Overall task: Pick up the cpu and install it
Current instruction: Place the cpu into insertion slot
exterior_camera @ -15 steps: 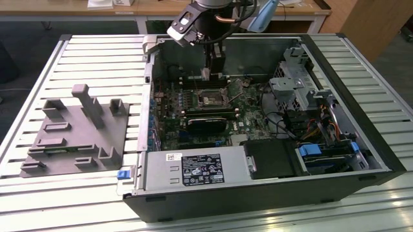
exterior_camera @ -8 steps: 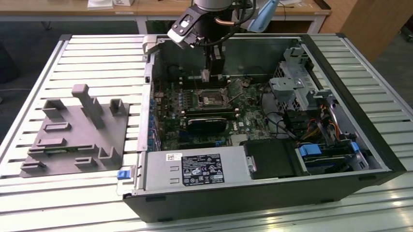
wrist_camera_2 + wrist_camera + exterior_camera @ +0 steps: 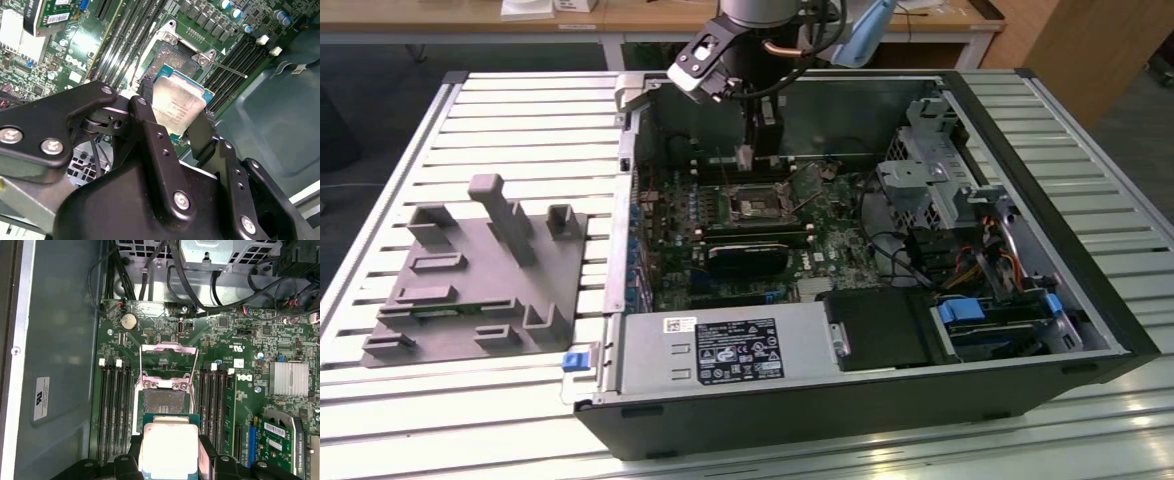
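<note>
Silver cpu (image 3: 168, 446) lies flat, lid up, in the gripper (image 3: 170, 456)

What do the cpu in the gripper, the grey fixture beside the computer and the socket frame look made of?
The cpu, held in the gripper: dull silver metal top with a soft sheen, on a green board rim. The grey fixture: likely matte plastic, evenly grey, no glare. The socket frame: bare metal, judging by its bright reflections.
</note>
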`<state>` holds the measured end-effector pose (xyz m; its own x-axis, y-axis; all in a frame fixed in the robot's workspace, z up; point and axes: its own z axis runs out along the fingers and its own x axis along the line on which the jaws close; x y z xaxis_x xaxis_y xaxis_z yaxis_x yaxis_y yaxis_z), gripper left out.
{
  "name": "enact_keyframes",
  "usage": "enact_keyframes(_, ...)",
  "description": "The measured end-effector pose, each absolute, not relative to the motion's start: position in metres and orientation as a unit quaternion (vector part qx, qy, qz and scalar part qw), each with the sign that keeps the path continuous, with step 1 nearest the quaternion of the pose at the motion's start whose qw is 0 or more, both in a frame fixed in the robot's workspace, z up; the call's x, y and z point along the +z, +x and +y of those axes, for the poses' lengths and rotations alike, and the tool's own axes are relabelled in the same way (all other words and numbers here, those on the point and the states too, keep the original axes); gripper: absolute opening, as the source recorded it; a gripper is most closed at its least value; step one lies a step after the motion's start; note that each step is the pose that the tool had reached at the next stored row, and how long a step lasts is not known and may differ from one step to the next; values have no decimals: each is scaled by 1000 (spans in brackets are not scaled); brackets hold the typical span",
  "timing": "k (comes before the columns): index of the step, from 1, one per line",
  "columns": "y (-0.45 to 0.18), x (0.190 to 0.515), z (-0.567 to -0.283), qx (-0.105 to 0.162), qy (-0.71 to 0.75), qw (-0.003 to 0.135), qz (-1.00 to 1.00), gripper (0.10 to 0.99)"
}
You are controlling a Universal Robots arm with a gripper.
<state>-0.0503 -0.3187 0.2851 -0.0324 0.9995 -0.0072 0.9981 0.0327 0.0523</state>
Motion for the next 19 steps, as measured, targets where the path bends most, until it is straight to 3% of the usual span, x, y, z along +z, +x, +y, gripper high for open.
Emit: enact_keyframes(19,-50,275,-317,16,697,21,717,525)
